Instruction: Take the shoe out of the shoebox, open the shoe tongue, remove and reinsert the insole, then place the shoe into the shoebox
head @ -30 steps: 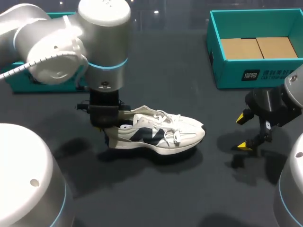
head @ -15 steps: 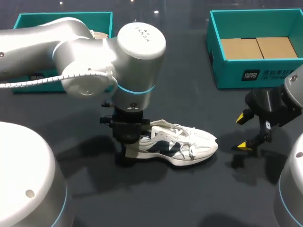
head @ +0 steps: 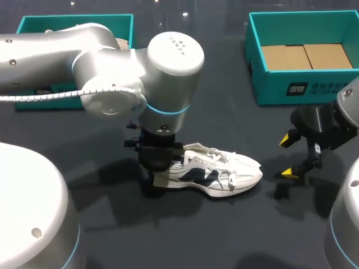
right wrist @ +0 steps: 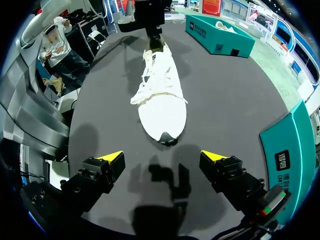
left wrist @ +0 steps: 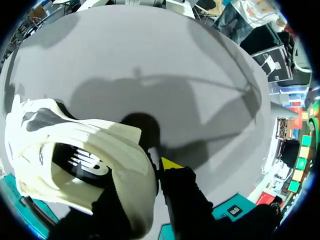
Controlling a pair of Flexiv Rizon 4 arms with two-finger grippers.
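Pinched between the left fingers point(left wrist: 170, 163), the shoe point(head: 216, 171) is held by its heel collar on the surface point(head: 224, 235), toe pointed at the spread right fingers point(right wrist: 112, 162); the heel is best pinned firmly while the tongue is drawn open.

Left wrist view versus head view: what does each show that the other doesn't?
Only the left wrist view looks into the shoe's dark opening, with one yellow tip of the left claw against the outside of the heel; the other tip is hidden. Only the head view shows the laces and toe, and the right claw open and clear of the shoe. Both show the white shoe on the dark table with the left claw at its heel.
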